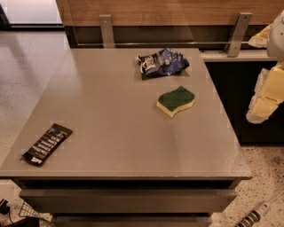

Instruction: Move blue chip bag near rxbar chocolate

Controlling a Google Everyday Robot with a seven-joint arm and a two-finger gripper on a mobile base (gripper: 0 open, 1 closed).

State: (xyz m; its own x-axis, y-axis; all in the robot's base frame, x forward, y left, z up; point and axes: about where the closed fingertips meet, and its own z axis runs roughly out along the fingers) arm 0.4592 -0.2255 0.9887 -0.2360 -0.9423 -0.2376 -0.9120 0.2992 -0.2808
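Filling most of the view, a grey table is standing on a speckled floor, with a wooden wall panel running behind it. The blue chip bag is lying crumpled near the far edge of the table, right of centre, its white lettering facing up. Just in front of it, but apart from it, a green and yellow sponge is resting green side up. The rxbar chocolate is lying flat at the near left corner, angled to the table's edge, well apart from both the bag and the sponge, with bare tabletop stretching between them. The gripper is hanging at the right edge of the view, beyond the table's right side and over the dark gap there, touching none of the objects; it is fully open, and nothing is showing in its grasp. A striped cable end is lying on the floor at the bottom right.
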